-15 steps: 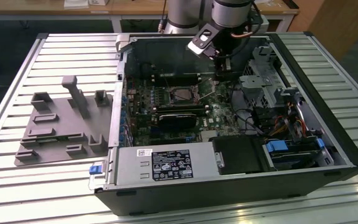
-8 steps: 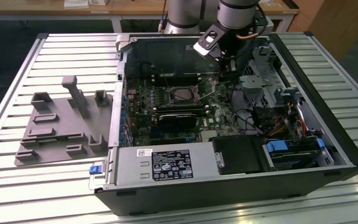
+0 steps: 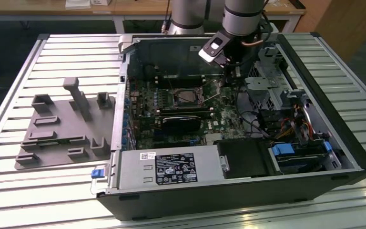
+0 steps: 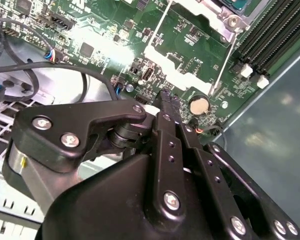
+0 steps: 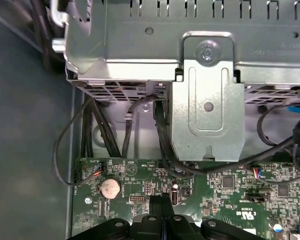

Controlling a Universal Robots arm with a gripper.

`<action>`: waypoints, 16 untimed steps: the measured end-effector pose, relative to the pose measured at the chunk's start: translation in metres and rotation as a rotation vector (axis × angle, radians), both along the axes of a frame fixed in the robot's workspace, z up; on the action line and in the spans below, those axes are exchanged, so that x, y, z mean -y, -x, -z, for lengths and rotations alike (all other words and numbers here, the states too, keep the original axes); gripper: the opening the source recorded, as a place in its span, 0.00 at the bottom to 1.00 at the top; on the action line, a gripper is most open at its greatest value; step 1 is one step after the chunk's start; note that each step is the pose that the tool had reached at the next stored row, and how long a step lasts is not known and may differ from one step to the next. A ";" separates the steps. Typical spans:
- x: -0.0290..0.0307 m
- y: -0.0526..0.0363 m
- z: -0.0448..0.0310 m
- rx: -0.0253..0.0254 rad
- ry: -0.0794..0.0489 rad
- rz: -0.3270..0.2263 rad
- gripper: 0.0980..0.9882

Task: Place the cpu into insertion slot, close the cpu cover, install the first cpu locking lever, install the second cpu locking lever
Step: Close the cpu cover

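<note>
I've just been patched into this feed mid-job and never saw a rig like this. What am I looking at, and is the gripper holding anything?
One robot arm reaches down into an open computer case lying on a slatted metal table. The exterior view watches from off the arm. Both wrist views ride on the arm and look past its black gripper at the green motherboard. The insertion slot sits mid-board, to the exterior view's left of the gripper. A grey parts fixture lies on the table beside the case. The gripper is shut, its tips close to a round coin battery, and I see nothing between them.
</note>
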State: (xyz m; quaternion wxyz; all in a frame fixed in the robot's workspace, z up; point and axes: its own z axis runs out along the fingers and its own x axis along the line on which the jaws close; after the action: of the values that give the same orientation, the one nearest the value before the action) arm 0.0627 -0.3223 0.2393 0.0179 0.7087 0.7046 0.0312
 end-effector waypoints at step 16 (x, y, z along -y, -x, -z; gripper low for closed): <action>0.0000 -0.0017 0.0070 -0.0615 0.000 0.000 0.00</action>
State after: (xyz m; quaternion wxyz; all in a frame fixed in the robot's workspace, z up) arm 0.0644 -0.3223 0.2323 -0.0039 0.7093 0.7048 0.0094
